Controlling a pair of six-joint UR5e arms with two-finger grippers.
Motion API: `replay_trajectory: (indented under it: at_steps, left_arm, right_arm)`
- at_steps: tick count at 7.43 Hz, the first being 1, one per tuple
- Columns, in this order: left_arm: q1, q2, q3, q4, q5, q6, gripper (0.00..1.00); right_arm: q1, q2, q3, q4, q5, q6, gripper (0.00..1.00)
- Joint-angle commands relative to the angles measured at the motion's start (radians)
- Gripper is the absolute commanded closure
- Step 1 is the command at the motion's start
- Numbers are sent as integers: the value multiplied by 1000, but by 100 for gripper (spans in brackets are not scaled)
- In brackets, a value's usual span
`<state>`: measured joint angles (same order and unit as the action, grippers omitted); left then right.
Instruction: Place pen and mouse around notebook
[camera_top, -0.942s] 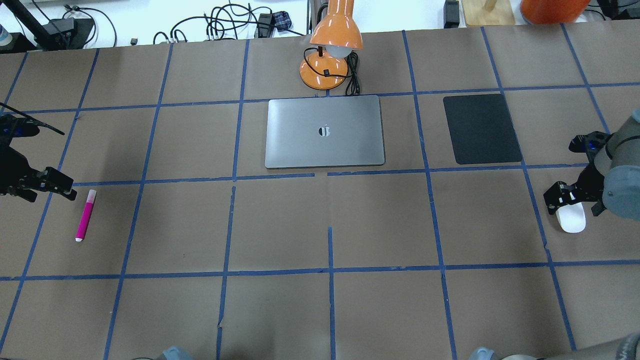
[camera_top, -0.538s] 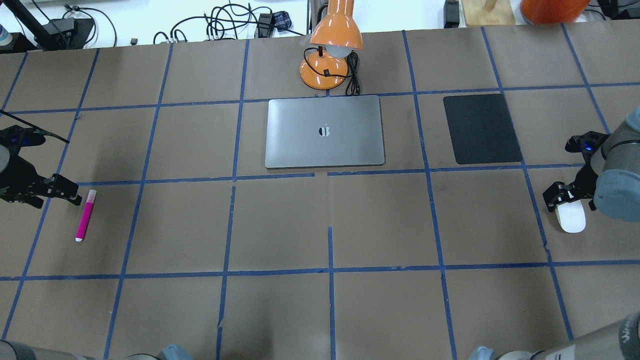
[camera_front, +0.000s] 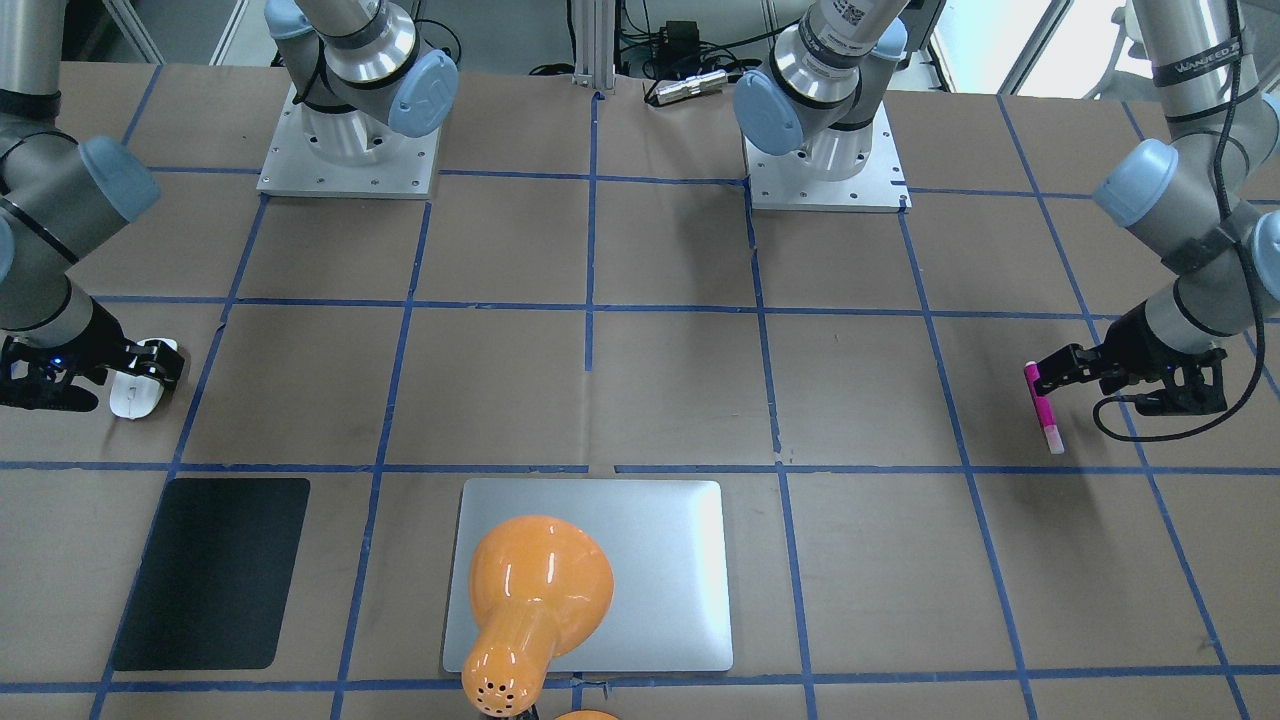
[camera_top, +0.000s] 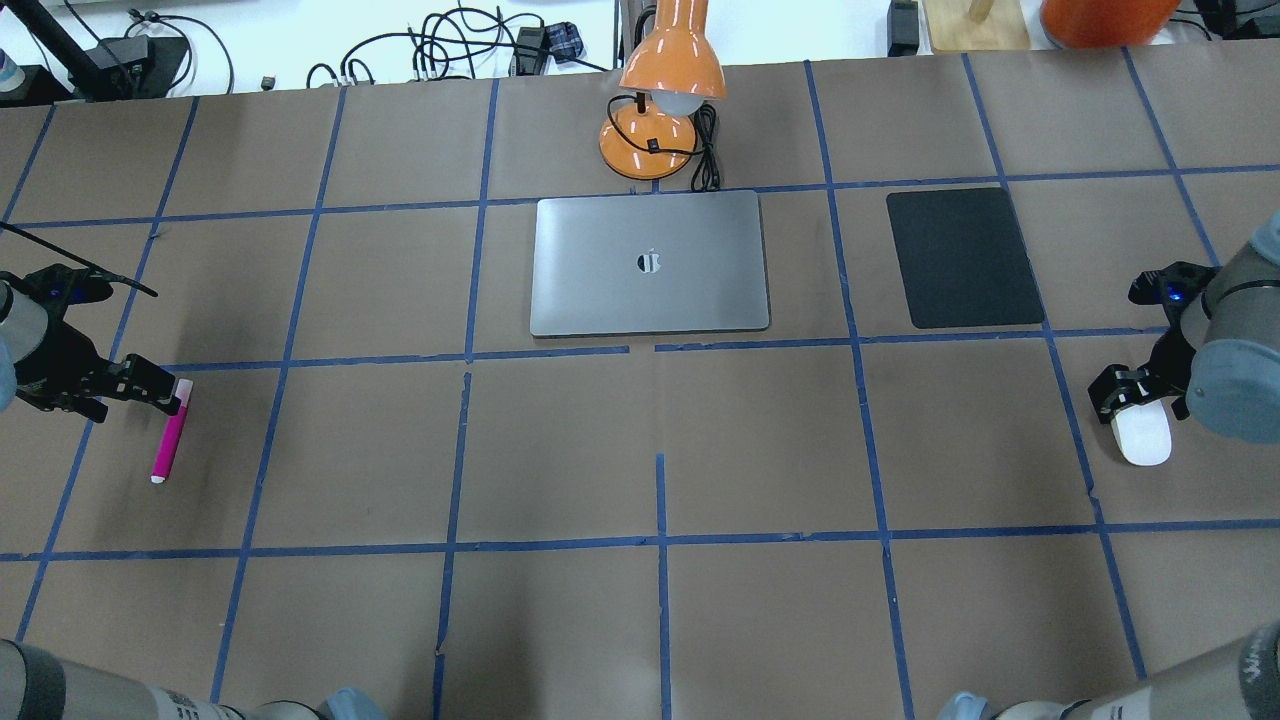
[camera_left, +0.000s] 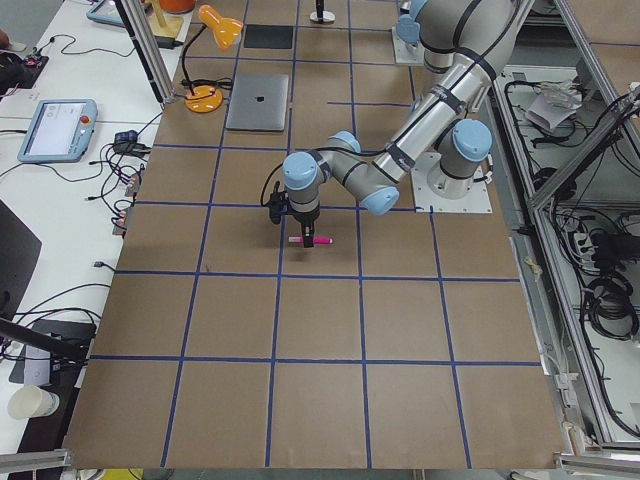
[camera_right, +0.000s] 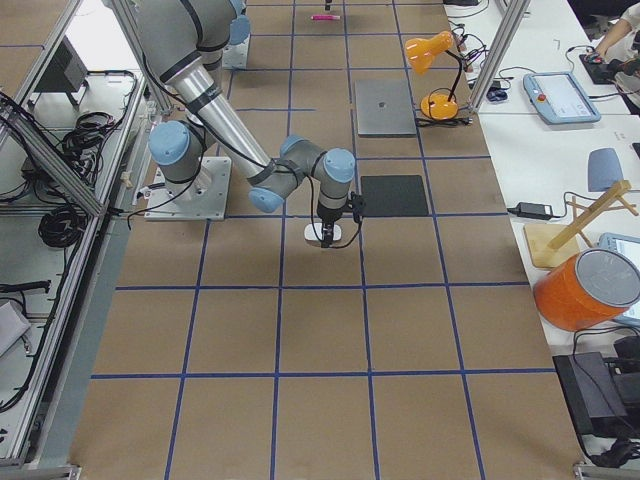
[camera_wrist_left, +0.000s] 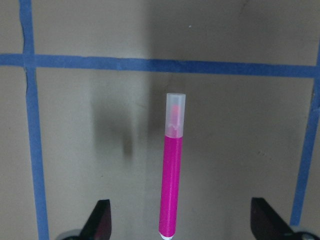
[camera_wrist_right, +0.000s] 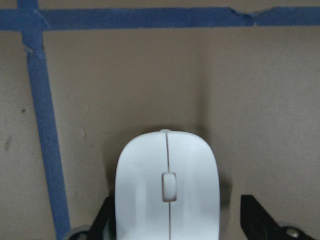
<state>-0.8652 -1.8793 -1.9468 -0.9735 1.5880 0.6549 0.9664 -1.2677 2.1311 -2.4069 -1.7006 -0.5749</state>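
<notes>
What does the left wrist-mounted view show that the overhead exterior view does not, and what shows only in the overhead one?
Only the wrist view shows the pen's translucent cap with the pink tip inside, and that the left tool is open wide about the pen's lower end. Only the overhead view shows the notebook, the mouse at the right tool, the black mat and the orange lamp. Both show the pen lying on the brown, blue-taped table.

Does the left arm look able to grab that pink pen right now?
Probably yes: the left claw hangs open directly over the pen, straddling it, and nothing lies between them.
</notes>
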Motion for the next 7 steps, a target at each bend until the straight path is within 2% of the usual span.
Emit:
replay_trajectory:
  at_steps: [1, 3, 4, 5, 6, 7]
  left_arm:
    - [0, -27, 8, 16, 0, -1, 1]
    - [0, -41, 6, 39, 0, 3, 1]
    - [0, -49, 9, 48, -2, 5, 7]
    - [0, -52, 6, 74, 0, 5, 18]
    - [0, -53, 6, 75, -2, 5, 18]
    - [0, -57, -4, 75, -5, 3, 21]
  right_arm:
    - [0, -2, 0, 3, 2, 1, 45]
    - [0, -24, 0, 6, 37, 0, 60]
    - [0, -50, -3, 6, 41, 0, 63]
    - [11, -82, -29, 9, 51, 0, 63]
    - [26, -73, -99, 79, 111, 10, 63]
    - [66, -35, -203, 109, 124, 12, 63]
